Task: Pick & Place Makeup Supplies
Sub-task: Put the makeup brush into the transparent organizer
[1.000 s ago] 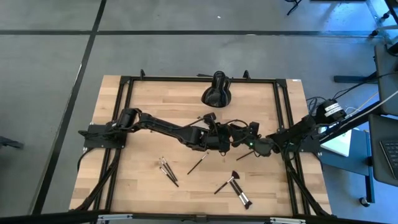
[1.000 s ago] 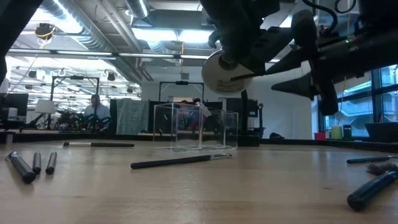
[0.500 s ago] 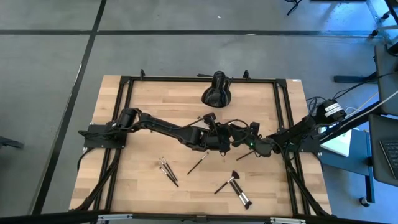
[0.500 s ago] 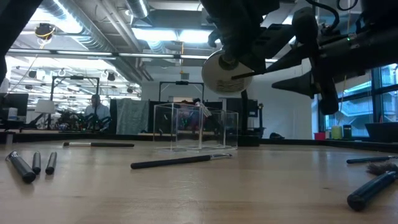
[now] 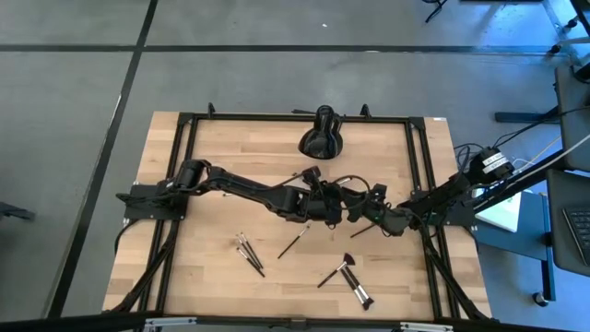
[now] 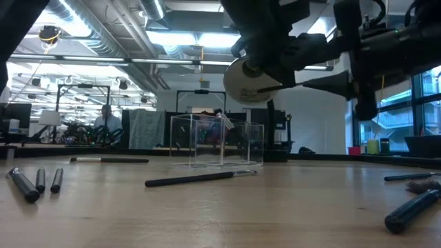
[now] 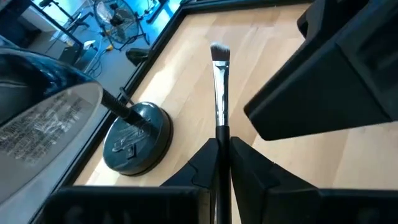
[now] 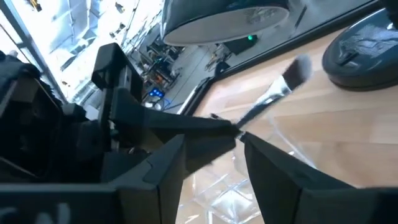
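— Wood-topped table (image 5: 221,157), both arms meeting over its middle. What is the left gripper (image 7: 222,140) doing?

— It is pinching a thin brush (image 7: 219,81) by the handle, fingers pressed tight on it. The silver collar and bristles are sticking straight out ahead of the fingertips.

— And the right gripper (image 8: 214,140)?

— It is facing the left one head-on, fingers spread. The left gripper's tips and the brush are sitting just ahead of those fingers, not between them. Whether the right fingers are touching the handle, I cannot tell.

— Are they resting on the table?

— No, both are hanging above it, over a clear box (image 6: 217,141) that is standing below them.

— Anything else near?

— A black rounded thing (image 5: 323,138) is lying beyond the two grippers, toward the far edge of the table. More loose brushes are lying on the near side of the grippers: a small bunch (image 5: 249,251), a single one (image 5: 295,242) just beside it, and two more (image 5: 346,279) closer to the right gripper's side.
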Controlling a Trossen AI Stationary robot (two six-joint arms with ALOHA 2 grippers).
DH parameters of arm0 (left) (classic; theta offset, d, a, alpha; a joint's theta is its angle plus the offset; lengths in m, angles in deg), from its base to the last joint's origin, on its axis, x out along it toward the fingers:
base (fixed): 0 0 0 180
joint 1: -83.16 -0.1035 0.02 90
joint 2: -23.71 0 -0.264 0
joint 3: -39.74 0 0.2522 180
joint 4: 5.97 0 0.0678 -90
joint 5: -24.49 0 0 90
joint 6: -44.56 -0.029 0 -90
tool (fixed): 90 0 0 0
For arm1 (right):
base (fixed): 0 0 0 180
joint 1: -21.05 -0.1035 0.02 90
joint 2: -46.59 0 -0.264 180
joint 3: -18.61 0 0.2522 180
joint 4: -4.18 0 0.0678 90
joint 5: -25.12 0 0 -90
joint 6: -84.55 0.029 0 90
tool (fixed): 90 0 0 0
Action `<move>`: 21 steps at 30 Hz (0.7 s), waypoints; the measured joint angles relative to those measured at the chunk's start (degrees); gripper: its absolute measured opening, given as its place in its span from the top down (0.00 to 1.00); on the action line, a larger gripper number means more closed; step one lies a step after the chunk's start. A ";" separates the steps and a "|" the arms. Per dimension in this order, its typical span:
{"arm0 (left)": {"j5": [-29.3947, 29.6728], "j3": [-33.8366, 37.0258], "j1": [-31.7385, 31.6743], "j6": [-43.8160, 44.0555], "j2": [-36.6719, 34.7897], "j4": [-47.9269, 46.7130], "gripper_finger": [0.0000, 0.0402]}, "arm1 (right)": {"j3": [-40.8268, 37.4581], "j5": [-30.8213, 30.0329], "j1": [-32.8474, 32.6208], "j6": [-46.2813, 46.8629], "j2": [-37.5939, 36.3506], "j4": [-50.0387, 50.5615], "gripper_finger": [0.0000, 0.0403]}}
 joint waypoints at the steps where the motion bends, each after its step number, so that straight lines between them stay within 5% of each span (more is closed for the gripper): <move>1: 0.00 0.00 -0.04 0.15 0.00 0.04 0.92 | -0.13 -0.08 0.02 -0.02 0.00 0.09 0.59; 21: -5.69 -0.04 -0.85 -0.05 0.01 3.85 0.92 | -1.88 -1.53 3.28 -1.32 0.11 -1.01 0.75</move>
